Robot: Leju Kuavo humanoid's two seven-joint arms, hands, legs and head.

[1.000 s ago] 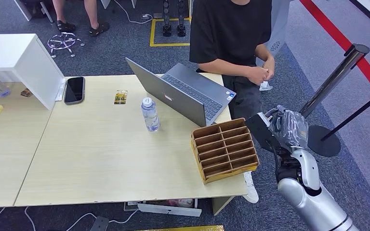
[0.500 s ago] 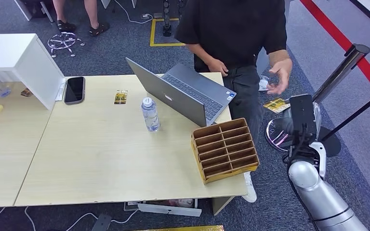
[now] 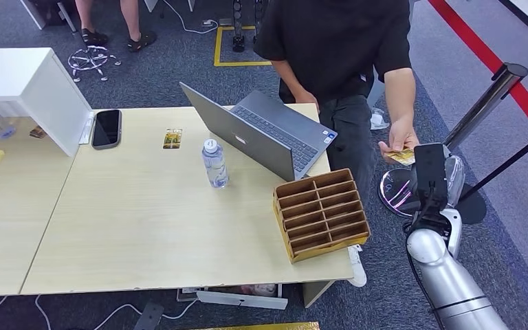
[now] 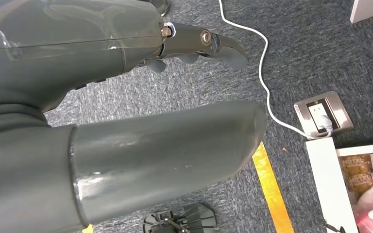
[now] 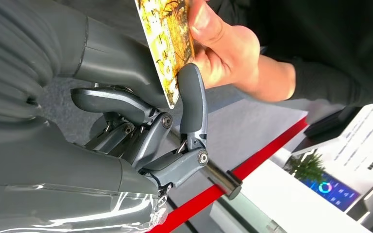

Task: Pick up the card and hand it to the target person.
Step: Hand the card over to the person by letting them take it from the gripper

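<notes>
The right robot hand [image 5: 141, 121] pinches the lower end of the card [image 5: 167, 46] between its thick thumb and a dark finger, and the person's hand [image 5: 223, 46] now grips the card's other end. Half a second ago that hand hovered open above and apart from the card; it has since come down and closed on it, so the handover looks all but done, with only the release left (a judgement). In the head view the right arm is raised beside the table [image 3: 144, 227], forearm upright, wrist camera facing back, to the right of the wooden organiser [image 3: 321, 214]. The left robot hand [image 4: 126, 126] hangs over the carpet, fingers apart, holding nothing.
</notes>
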